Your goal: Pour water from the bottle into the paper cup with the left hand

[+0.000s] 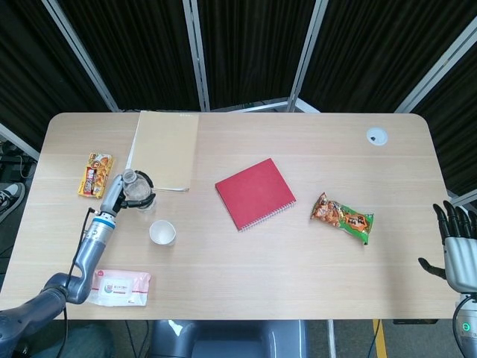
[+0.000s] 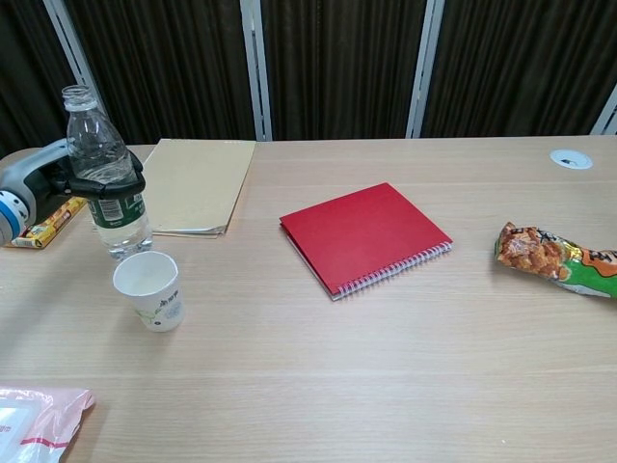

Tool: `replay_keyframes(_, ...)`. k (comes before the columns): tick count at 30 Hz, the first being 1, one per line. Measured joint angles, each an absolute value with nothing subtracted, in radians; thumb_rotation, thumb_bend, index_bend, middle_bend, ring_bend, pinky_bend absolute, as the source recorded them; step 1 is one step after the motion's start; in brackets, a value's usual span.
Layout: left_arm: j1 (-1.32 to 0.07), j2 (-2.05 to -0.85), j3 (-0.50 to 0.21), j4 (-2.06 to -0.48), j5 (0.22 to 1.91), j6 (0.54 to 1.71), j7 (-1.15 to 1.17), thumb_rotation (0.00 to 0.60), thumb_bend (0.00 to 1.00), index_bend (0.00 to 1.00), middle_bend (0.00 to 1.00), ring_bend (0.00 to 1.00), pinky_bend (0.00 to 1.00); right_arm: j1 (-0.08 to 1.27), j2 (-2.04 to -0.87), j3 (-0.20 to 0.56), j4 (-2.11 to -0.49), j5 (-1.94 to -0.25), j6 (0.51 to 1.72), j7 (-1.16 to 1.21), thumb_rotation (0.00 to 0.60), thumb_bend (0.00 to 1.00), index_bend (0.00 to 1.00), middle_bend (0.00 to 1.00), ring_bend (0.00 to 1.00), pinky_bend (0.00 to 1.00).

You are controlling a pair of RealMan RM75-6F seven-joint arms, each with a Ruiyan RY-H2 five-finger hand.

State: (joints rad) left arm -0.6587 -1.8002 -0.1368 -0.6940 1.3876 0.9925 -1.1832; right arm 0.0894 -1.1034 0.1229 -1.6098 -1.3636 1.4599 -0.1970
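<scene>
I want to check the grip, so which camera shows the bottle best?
The chest view: the bottle stands upright in side profile, uncapped, the left hand gripping around its middle. The head view shows it only from above, small and foreshortened.

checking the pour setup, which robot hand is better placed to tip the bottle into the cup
Left. The left robot hand already grips the upright bottle right behind the cup. The right robot hand hangs open off the table's far right edge.

Red spiral notebook (image 1: 255,193) mid-table. Tan folder (image 1: 162,150) far left. Green-orange snack bag (image 1: 342,218) right. Small orange snack pack (image 1: 95,174) far left edge. Pink wipes pack (image 1: 118,287) near left. White grommet (image 1: 377,136) far right.
</scene>
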Motion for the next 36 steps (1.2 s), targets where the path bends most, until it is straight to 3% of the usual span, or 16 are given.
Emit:
replay_keyframes(15,-0.652,-1.822,-0.124,-0.668,1.426,1.008,-1.203,0.6,0.09,0.48,0.43,0.34,0.36,0.089,-1.103,0.12,-1.615,-1.364,1.46,-0.203,0.6,0.0,0.0,0.0,0.0,0.0)
replay_keyframes(26,-0.638,-1.788,-0.113,-0.717,1.451,1.046,-1.195,0.6,0.04,0.33,0.33,0.26,0.21,0.088,-1.099,0.119,-1.621,-1.372,1.467,-0.198,0.6,0.0,0.0,0.0,0.0,0.0)
replay_keyframes(36,-0.608,-1.634,-0.083,-0.865,1.479,1.072,-1.12,0.6,0.02,0.14,0.17,0.09,0.07,0.076,-1.081,0.113,-1.649,-1.406,1.497,-0.183,0.6,0.0,0.0,0.0,0.0,0.0)
